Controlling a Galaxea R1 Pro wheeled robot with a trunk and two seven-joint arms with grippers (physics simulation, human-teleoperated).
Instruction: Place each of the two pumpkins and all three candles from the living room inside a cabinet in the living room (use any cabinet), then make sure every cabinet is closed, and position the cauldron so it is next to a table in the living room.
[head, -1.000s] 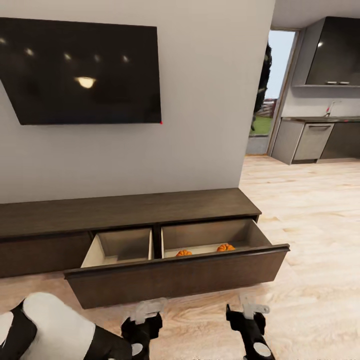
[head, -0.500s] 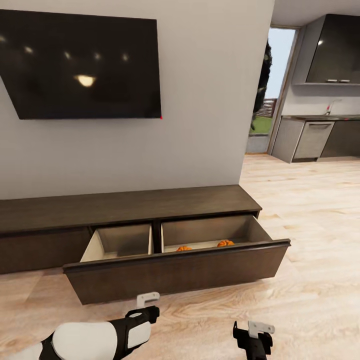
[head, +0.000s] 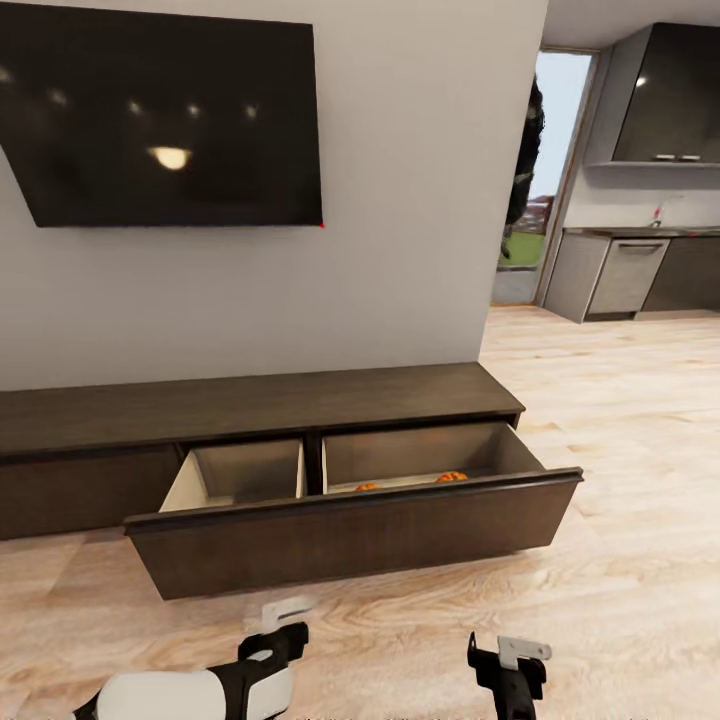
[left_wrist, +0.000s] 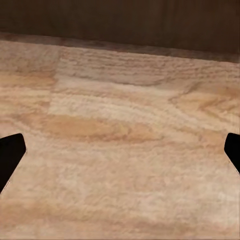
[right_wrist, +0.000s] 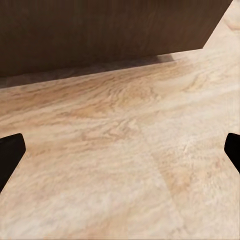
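Head view showed a dark television mounted on the grey wall at the left, above the long dark brown cabinet. One wide drawer of the cabinet stood pulled out, with two pale compartments inside. The left compartment looked bare as far as I could see. In the right compartment two orange pumpkins lay near the front wall, only their tops visible over the drawer front, one more to the left and apart from the other. Below the drawer, over the wooden floor, the left tool was near the bottom edge, and the right tool was further right; both were clear of the drawer front and held nothing. In each wrist view the two dark fingertips sat at opposite edges, so both tools were wide apart. At the far right a doorway opened to a kitchen with grey cabinets.
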